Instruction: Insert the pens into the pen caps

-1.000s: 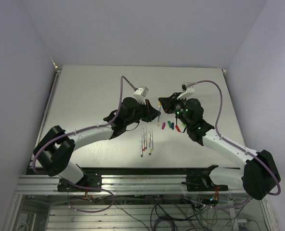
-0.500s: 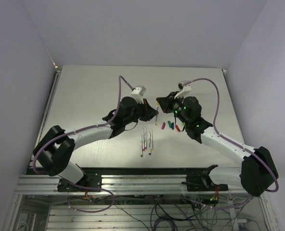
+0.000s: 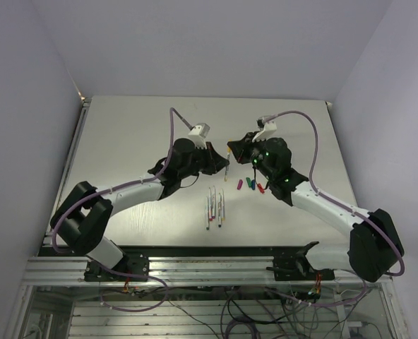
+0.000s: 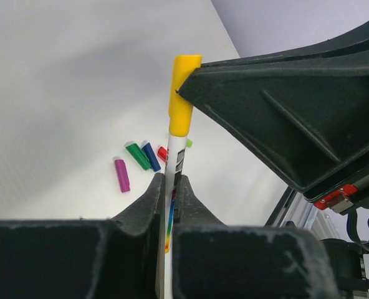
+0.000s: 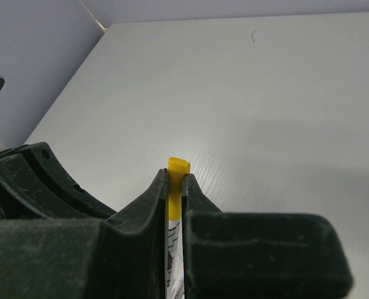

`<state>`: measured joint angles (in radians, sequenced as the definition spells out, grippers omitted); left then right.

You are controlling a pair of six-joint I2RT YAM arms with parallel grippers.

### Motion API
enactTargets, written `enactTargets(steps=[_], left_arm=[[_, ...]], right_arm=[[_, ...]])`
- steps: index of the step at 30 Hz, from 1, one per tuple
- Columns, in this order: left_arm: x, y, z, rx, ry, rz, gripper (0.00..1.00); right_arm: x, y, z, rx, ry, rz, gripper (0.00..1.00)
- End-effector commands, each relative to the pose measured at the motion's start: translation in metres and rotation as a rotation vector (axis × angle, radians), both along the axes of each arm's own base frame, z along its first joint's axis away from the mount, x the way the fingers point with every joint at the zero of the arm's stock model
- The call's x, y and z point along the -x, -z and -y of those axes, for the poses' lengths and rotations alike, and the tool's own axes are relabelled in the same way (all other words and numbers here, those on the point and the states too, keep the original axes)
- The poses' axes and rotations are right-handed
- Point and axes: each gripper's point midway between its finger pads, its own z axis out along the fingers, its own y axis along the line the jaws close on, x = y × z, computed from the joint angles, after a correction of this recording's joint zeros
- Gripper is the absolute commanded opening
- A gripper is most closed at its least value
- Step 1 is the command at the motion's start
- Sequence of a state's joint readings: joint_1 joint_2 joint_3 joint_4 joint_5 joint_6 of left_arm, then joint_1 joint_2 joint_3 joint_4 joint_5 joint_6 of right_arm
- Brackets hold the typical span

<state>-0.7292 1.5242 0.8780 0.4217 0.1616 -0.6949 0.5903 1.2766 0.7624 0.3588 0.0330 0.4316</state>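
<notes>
Yellow cap (image 4: 183,93) pinched by right hand (image 5: 175,179), jaws closed on it, upper centre of left-wrist frame. White pen (image 4: 172,212) clamped in closed left hand (image 4: 171,182), tip inside cap, both raised above surface (image 3: 124,141). Seating depth not discernible.

Risks judged:
- cap gripped near one edge, so pivot or slip likely under push
- pen shaft driven back through fingers
- skewed axes, cap jammed
- early release, pair dropped onto loose caps (image 4: 138,156) left of centre

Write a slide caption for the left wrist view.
Left jaws clamp a white pen, its end in the yellow cap held by the right jaws; loose caps lie beyond.
</notes>
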Motion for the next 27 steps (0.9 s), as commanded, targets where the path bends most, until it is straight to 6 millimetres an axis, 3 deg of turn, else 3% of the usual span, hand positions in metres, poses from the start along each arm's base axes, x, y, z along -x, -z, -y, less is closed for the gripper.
enactTargets(steps=[1, 7, 13, 18, 22, 27], left_arm=[[-0.047, -0.129, -0.011, 0.298, -0.117, 0.302, 0.07], [-0.034, -0.089, -0.005, 0.176, -0.083, 0.23, 0.07], [-0.022, -0.034, -0.013, 0.008, -0.071, 0.123, 0.07], [-0.02, 0.004, -0.023, -0.088, -0.099, 0.047, 0.07], [-0.033, 0.024, -0.037, -0.175, -0.171, 0.012, 0.07], [-0.062, 0.06, -0.066, -0.266, -0.26, -0.073, 0.07]], right_arm=[[0.034, 0.089, 0.001, 0.18, -0.068, -0.28, 0.0], [-0.006, 0.053, 0.001, 0.174, 0.043, -0.177, 0.0], [-0.036, -0.019, 0.02, 0.149, 0.206, 0.015, 0.3], [-0.043, -0.068, 0.046, 0.136, 0.33, 0.138, 0.45], [-0.039, -0.067, 0.062, 0.15, 0.385, 0.145, 0.49], [-0.031, -0.04, 0.085, 0.14, 0.451, 0.062, 0.53]])
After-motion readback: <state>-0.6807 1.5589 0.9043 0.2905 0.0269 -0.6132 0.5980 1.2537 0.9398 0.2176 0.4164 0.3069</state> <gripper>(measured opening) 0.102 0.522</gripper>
